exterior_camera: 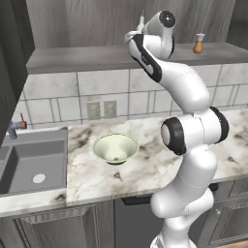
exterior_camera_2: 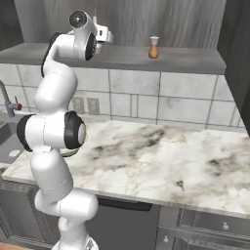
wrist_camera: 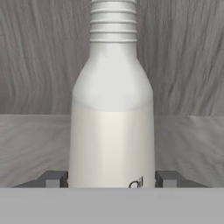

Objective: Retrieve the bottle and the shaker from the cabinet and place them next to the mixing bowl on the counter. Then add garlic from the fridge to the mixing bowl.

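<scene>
1. Left base view: the arm reaches up to the cabinet shelf (exterior_camera: 87, 57), where its hand covers most of the bottle (exterior_camera: 141, 22); only the thin nozzle top rises above the wrist. The shaker (exterior_camera: 198, 43) stands upright on the same shelf, well to the right. The mixing bowl (exterior_camera: 116, 148) sits upright on the marble worktop (exterior_camera: 145, 164), right of the sink (exterior_camera: 29, 162).

2. Right base view: the hand is at the shelf's left part, and the shaker (exterior_camera_2: 154, 48) stands apart to its right. The worktop (exterior_camera_2: 161, 156) stretches below.

3. Hand view: the bottle (wrist_camera: 113, 113) stands upright on the shelf, right between the fingertips (wrist_camera: 53, 179) of the claw (wrist_camera: 111, 179). The tips sit against its two sides, so the claw is closed on the bottle.
</scene>
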Robot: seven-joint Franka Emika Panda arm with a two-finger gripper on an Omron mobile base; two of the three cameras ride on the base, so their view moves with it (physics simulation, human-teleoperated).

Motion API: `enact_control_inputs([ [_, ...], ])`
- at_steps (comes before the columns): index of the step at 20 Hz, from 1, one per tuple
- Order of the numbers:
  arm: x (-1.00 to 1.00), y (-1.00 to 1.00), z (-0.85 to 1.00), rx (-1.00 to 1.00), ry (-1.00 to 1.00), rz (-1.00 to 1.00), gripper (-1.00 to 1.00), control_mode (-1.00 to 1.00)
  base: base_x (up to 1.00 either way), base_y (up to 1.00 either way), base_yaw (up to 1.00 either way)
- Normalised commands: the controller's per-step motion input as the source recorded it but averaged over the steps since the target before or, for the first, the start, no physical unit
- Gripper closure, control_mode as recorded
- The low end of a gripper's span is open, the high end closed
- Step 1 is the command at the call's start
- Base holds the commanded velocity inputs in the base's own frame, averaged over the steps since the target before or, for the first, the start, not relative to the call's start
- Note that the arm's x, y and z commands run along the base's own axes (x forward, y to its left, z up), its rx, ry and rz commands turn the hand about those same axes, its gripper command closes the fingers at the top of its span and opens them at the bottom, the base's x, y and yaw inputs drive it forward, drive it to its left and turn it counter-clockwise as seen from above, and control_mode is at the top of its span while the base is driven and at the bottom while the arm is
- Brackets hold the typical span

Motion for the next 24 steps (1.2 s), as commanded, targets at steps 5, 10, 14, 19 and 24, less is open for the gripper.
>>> enact_control_inputs([
  [5, -0.96, 0.00, 0.00, 0.00, -0.04, 0.00, 1.00, -1.00, 0.00, 0.00, 0.00],
  [10, -1.00, 0.00, 0.00, 0.00, -0.05, 0.00, 1.00, -1.00, 0.00, 0.00, 0.00],
  [14, -1.00, 0.00, -0.01, 0.00, -0.06, 0.00, 1.00, -1.00, 0.00, 0.00, 0.00],
  [19, -1.00, 0.00, 0.00, 0.00, -0.02, 0.00, 1.00, -1.00, 0.00, 0.00, 0.00],
  [24, -1.00, 0.00, -0.01, 0.00, 0.00, 0.03, 1.00, -1.00, 0.00, 0.00, 0.00],
])
